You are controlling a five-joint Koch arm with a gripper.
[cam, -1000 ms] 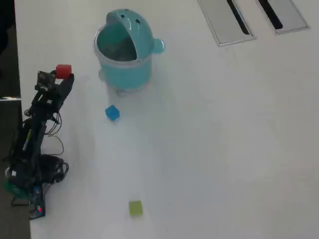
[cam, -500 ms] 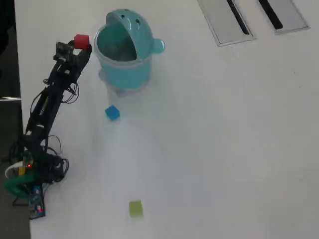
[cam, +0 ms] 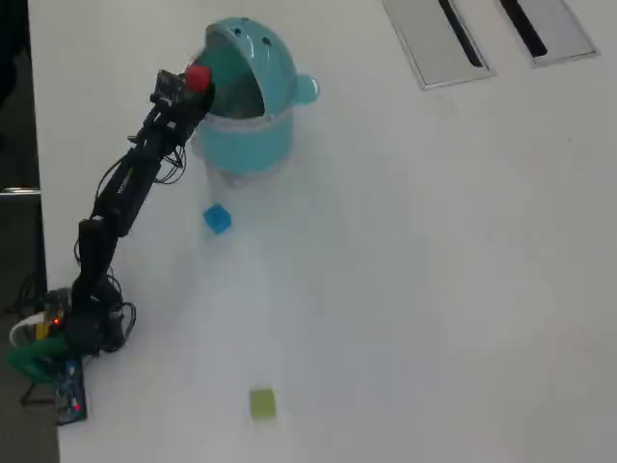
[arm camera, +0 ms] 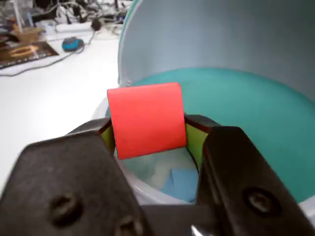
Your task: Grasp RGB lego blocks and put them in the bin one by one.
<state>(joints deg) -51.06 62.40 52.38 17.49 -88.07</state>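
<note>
Red block (arm camera: 145, 119) pinched between fingers (arm camera: 106, 137); overhead adds blue block (cam: 217, 219).

Seen from overhead: jaws clamped on the red block (cam: 198, 77), poised over the left rim of the teal bin (cam: 246, 140). Arm (cam: 120, 203) stretched back from the jaws toward the lower left, ending at a base (cam: 58, 338) by the counter (cam: 434, 289) edge. Below the jaws, just past the bin's foot, the blue block (cam: 218, 219) lying alone on the counter. Far below the jaws, near the bottom edge, the yellow-green block (cam: 261, 404). Well off to the right of the jaws, at the top edge, two grey slotted panels (cam: 434, 43).
</note>
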